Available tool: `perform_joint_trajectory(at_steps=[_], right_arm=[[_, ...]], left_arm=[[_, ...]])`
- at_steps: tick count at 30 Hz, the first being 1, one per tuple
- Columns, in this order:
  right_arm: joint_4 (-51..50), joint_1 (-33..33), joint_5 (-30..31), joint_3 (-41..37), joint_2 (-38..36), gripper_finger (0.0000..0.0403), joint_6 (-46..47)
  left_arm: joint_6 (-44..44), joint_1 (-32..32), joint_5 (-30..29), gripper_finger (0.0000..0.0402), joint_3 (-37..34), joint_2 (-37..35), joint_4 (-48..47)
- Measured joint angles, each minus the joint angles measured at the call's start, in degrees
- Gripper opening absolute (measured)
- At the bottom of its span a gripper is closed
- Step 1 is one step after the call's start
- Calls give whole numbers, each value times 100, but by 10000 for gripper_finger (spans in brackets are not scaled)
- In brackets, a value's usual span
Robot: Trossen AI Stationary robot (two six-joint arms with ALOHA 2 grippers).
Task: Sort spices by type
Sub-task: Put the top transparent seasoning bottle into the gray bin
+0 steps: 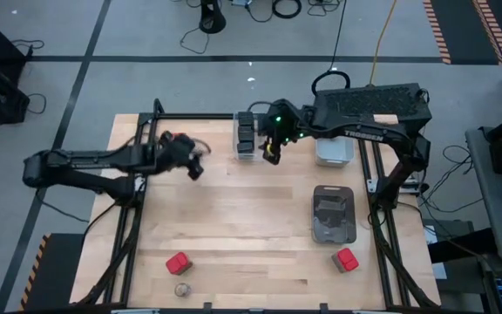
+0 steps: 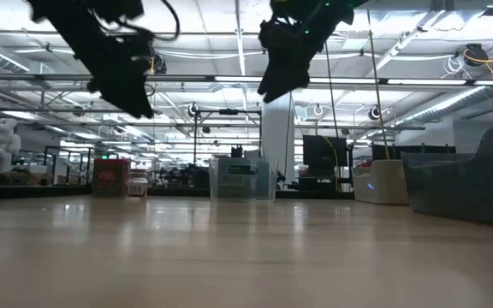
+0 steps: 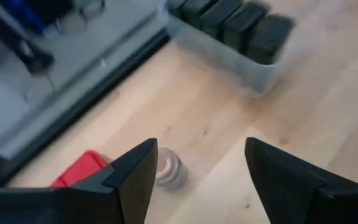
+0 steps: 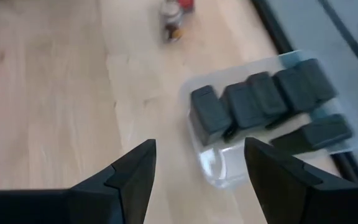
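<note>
Both grippers are hanging spread and empty: the left gripper (image 1: 192, 164) at centre-left, the right gripper (image 1: 271, 148) beside the clear bin (image 1: 246, 155) of dark tins (image 4: 263, 99). Two red tins (image 1: 178, 263) and a round jar (image 1: 182, 290) are waiting along the bottom edge. These probably are light, rigid and slick, so gripping flat sides would be safest.

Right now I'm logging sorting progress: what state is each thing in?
left gripper: open, empty, above the table
right gripper: open, empty, over the clear bin
clear bin: holds dark tins
dark tins: most upright in a row, one tipped over
red tins: loose, unsorted
round jar: loose, unsorted
</note>
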Motion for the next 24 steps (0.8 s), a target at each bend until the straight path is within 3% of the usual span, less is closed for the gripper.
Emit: perform_joint_trajectory(at_steps=[4, 6, 13, 24], right_arm=[[-44, 130, -8, -2, 108, 228, -189], [-44, 165, -2, -2, 111, 228, -220], [-50, 188, 2, -2, 111, 228, -222], [-91, 188, 2, -2, 111, 228, -222]], left_arm=[[3, 1064, 1224, 249, 58, 245, -78], [51, 1404, 1559, 249, 56, 466, -114], [588, 1818, 1743, 249, 108, 1329, 160], [2123, 1870, 1741, 249, 850, 2170, -525]])
